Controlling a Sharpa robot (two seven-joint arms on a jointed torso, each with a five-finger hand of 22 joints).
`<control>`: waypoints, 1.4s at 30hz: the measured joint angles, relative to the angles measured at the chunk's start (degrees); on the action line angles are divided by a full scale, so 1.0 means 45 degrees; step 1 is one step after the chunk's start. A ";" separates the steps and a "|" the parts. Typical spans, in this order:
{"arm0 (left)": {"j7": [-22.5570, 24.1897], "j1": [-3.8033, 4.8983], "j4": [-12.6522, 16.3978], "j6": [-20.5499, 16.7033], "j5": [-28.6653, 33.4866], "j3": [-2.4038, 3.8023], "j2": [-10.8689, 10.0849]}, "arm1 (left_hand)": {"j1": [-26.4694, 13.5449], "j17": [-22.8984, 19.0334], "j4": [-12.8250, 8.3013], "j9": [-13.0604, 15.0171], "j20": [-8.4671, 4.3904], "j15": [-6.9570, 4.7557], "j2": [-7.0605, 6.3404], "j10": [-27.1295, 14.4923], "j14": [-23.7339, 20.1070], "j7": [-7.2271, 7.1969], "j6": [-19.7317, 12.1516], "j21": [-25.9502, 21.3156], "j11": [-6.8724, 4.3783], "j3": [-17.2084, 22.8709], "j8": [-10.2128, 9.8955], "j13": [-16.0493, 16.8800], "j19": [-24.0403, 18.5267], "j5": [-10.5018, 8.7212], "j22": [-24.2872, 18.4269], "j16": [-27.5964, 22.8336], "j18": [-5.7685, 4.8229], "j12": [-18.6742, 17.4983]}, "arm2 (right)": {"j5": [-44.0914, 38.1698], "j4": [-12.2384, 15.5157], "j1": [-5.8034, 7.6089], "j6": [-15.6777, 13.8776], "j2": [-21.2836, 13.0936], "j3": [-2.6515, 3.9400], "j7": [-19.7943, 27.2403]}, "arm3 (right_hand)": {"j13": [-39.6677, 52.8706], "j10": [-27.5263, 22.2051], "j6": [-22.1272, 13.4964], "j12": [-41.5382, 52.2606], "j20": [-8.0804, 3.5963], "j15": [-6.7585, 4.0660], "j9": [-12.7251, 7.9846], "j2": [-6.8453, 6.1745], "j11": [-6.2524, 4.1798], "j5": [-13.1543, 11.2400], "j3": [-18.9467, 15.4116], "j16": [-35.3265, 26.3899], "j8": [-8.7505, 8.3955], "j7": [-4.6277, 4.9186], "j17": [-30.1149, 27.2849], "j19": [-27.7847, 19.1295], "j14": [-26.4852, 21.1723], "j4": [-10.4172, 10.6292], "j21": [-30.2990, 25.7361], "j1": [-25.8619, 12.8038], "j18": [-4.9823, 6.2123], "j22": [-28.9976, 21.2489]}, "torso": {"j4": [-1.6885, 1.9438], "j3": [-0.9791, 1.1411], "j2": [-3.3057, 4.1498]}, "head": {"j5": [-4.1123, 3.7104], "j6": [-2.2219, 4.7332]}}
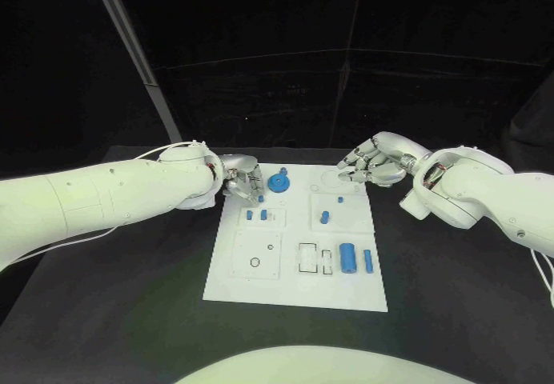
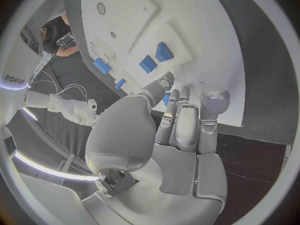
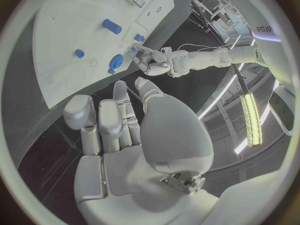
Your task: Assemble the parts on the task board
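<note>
Gear [image 1: 279, 183] on task board [image 1: 295, 272] — just beside left hand [image 1: 240, 180].

Head camera looks down from above at task board [image 1: 295, 276], whole board in frame; left wrist camera sits close behind left hand [image 2: 178, 122], facing board; right wrist camera close behind right hand [image 3: 119, 120], facing board; all three views share board.

A black table [image 1: 138, 280] stands before dark curtained walls [image 1: 347, 72].
</note>
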 measured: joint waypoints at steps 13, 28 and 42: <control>0.1269 0.0102 0.0643 -0.0966 0.3309 0.0021 -0.1636 | 0.0367 -0.2169 0.0111 0.0097 0.0249 0.0244 0.0153 -0.0733 -0.0660 0.0304 -0.0043 -0.2414 0.0250 -0.0273 -0.0301 0.0102 -0.1068 0.0000 -0.1761 -0.1187 0.0200 -0.0052 | -0.2697 -0.0459 -0.0075 -0.0089 -0.0203 0.0000 -0.0398 | -0.4864 -0.0744 0.0965 -0.4691 0.0093 0.0113 0.0014 -0.0443 0.0208 -0.1456 0.1544 -0.2531 0.0330 -0.0139 -0.2427 -0.0171 -0.0363 -0.0430 -0.0615 0.1378 0.0197 -0.0666 | -0.0017 -0.0010 -0.0016 | -0.0117 0.0157; 0.5169 0.0003 0.2387 -0.1327 1.3400 -0.0027 -0.2437 | 0.0418 -0.6744 0.0266 0.0084 0.0154 0.0132 0.0584 0.0335 -0.3233 0.0078 0.0715 -0.4395 -0.0012 0.0199 0.0036 0.0144 -0.2794 0.0000 -0.2972 -0.3846 0.0492 0.0964 | -0.7453 -0.0412 -0.0700 -0.0401 0.0374 -0.0010 -0.1380 | -0.7116 -0.0549 0.1135 -0.6087 0.0140 0.0226 -0.0047 -0.0699 0.0285 -0.2320 0.2736 -0.2494 -0.0387 -0.0103 -0.2406 0.0085 -0.0166 -0.0602 -0.0384 0.1454 0.0197 -0.0271 | 0.0005 -0.0007 -0.0009 | -0.0863 0.0491; 0.6392 -0.0027 0.2886 -0.1337 1.6235 -0.0034 -0.2589 | 0.0354 -0.6820 0.0299 0.0081 0.0153 0.0102 0.0518 0.0380 -0.3263 0.0032 0.0761 -0.4449 -0.0057 0.0165 0.0035 0.0143 -0.2795 0.0000 -0.3017 -0.3896 0.0491 0.1052 | -0.8478 -0.0875 -0.1140 -0.0152 0.1165 -0.0028 -0.1823 | -0.8014 -0.0674 0.0942 -0.6509 0.0140 0.0272 -0.0046 -0.0915 0.0409 -0.2468 0.3145 -0.2553 -0.0805 -0.0007 -0.2527 0.0084 -0.0122 -0.0738 -0.0385 0.1370 0.0197 -0.0250 | 0.0020 0.0006 0.0015 | -0.1022 0.0525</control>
